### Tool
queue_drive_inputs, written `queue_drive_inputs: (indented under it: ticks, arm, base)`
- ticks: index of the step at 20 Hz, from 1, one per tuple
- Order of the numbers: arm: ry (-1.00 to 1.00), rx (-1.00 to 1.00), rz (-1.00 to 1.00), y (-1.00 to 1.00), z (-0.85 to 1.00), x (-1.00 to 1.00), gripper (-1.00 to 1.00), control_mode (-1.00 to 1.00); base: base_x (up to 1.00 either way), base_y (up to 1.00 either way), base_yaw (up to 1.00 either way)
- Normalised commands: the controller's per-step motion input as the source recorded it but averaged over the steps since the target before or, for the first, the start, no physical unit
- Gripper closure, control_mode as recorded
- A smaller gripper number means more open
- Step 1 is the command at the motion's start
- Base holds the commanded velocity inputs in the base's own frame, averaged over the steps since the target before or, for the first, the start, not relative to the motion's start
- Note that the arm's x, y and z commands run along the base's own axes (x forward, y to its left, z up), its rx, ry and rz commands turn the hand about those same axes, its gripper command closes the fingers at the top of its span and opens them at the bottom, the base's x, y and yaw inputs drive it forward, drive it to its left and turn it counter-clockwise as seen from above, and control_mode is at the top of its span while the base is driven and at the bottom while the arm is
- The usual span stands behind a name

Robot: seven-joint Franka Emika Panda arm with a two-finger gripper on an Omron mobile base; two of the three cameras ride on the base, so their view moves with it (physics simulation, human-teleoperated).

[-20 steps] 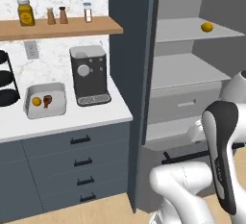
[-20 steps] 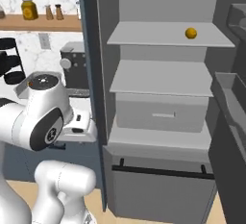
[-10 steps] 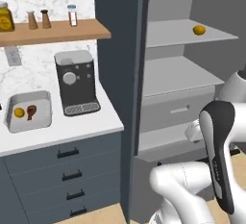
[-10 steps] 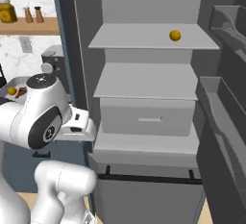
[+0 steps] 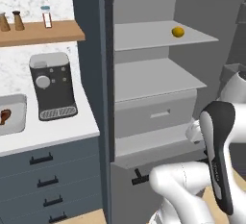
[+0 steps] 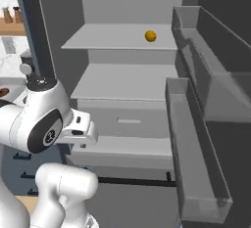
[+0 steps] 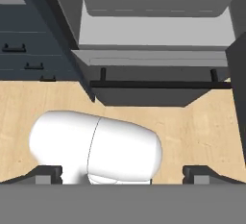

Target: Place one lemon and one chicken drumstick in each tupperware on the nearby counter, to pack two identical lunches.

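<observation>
One lemon (image 5: 178,31) lies on the top shelf of the open fridge, also seen as a small yellow-orange ball (image 6: 151,36) in the right base view. At the far left, a grey tupperware (image 5: 17,128) sits on the white counter (image 5: 53,131) with a reddish-brown chicken drumstick (image 5: 4,116) in it, cut by the frame edge. My gripper (image 7: 122,174) is open and empty, low in front of the fridge and pointing down at the floor. It is well below the lemon.
A dark coffee machine (image 5: 48,86) stands on the counter next to the fridge wall. The open fridge door with deep bins (image 6: 196,124) juts out on the right. A fridge drawer (image 5: 153,115) sits under the middle shelf. A wooden wall shelf (image 5: 38,31) holds small bottles.
The base has driven right, so the counter and tupperware have slid to the left edge and the fridge now fills the middle. The gripper stays open and empty.
</observation>
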Motion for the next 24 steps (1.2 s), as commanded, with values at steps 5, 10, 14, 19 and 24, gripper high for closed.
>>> queue_drive_inputs:
  ticks: [5,10,14,19,24]
  arm:
    - [0.0,0.0,0.0,0.0,0.0,0.0,-1.0,1.0]
    - [0.0,0.0,0.0,0.0,0.0,0.0,-1.0,1.0]
    - [0.0,0.0,0.0,0.0,0.0,0.0,-1.0,1.0]
    - [0.0,0.0,0.0,0.0,0.0,0.0,-1.0,1.0]
    - [-0.11,-0.01,0.0,0.01,0.09,0.0,-1.0,-1.0]
  base:
    - [0.64,-0.18,0.0]
    - [0.78,0.18,-0.01]
    - [0.01,0.0,0.0]
    - [0.0,0.0,0.0]
    - [0.0,0.0,0.0]
